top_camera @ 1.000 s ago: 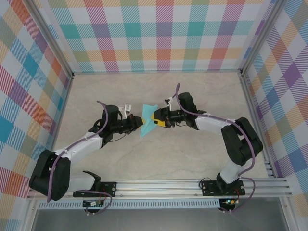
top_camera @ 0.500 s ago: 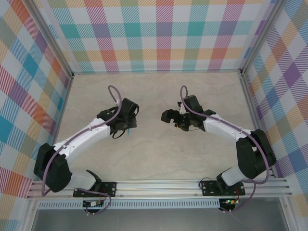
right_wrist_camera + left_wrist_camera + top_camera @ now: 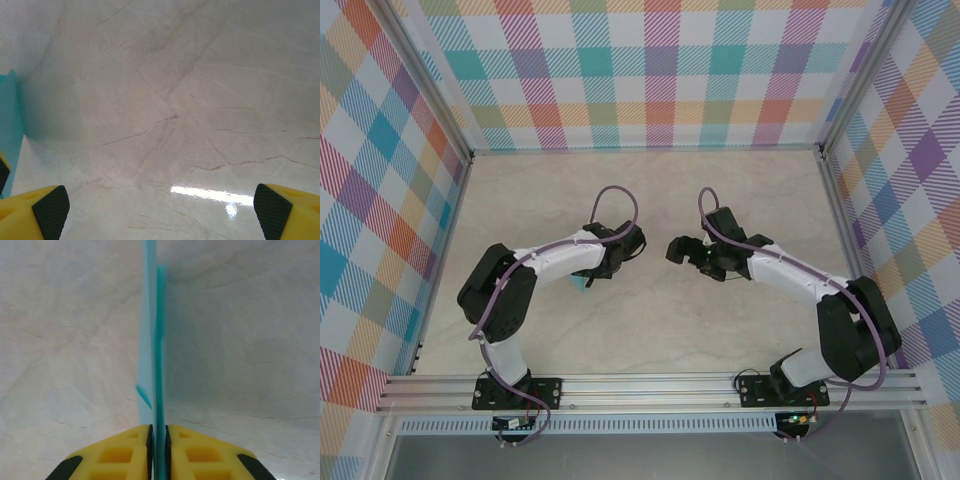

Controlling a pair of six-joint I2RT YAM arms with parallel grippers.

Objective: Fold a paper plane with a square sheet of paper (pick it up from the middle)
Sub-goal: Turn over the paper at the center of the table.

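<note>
One paper plane (image 3: pixel 152 340), two arms (image 3: pixel 545 262) (image 3: pixel 790 275), one table (image 3: pixel 650 335)

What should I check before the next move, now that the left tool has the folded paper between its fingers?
1. Grip: the folded paper sits edge-on between the fingers of the left tool: ok.
2. The right tool is open, with nothing between its fingers: ok.
3. The right tool is apart from the paper, which stands off to its side: ok.
4. Folds finished and even: cannot tell, as the paper is seen edge-on.
5. The paper's far end is lifted off the table: cannot tell.
</note>
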